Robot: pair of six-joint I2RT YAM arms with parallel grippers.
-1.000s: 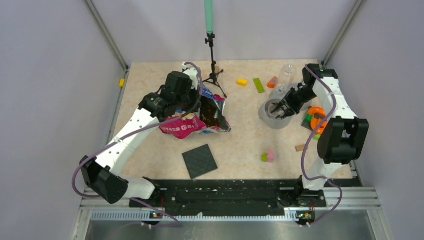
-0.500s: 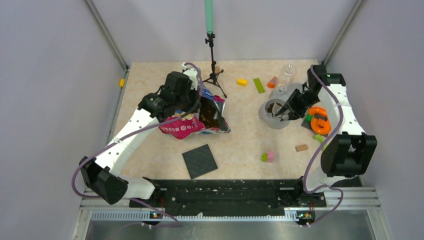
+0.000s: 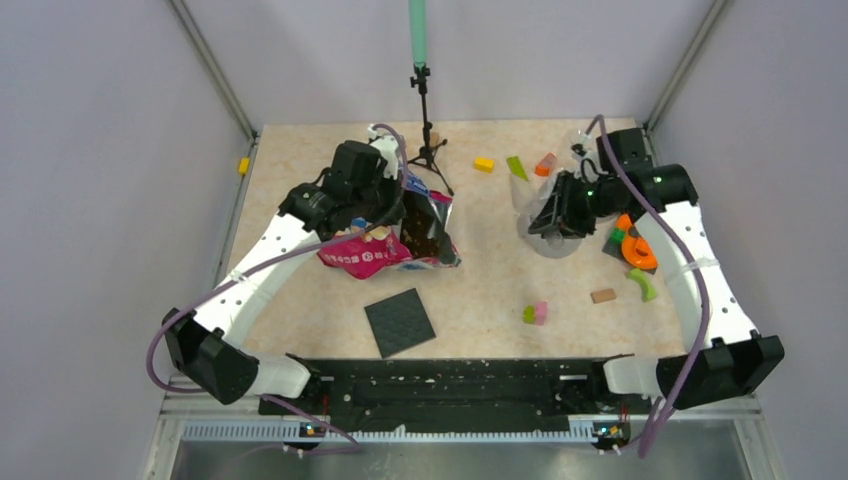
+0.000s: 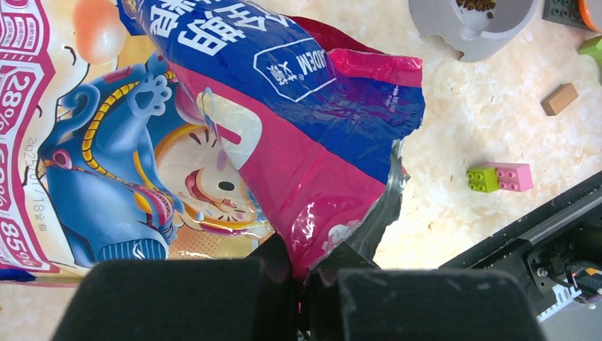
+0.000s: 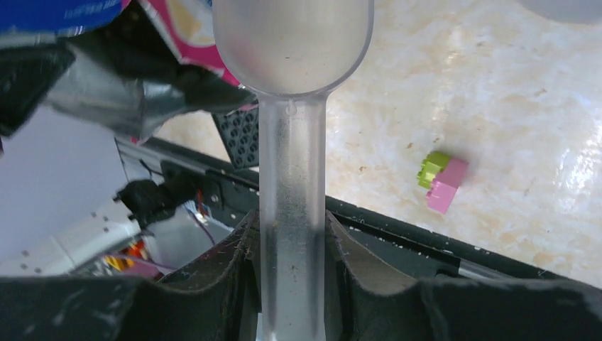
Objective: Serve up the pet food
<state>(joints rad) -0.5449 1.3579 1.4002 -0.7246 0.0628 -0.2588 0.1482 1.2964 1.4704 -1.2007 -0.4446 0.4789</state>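
The pink-and-blue pet food bag lies left of centre, its open mouth showing dark kibble. My left gripper is shut on the bag's torn edge; the left wrist view shows the fingers pinching the pink foil. My right gripper is shut on the handle of a clear plastic scoop, whose cup looks empty and points toward the bag. It hovers over the grey bowl, mostly hiding it. The left wrist view shows kibble in the bowl.
A black mat lies near the front. A tripod stand stands at the back. Loose toy blocks: yellow, green, orange, pink-and-green, brown. An orange toy lies at the right.
My right arm has risen over the bowl, turning the scoop toward the bag; the bowl's kibble is now covered from above. The left arm and bag have not moved.
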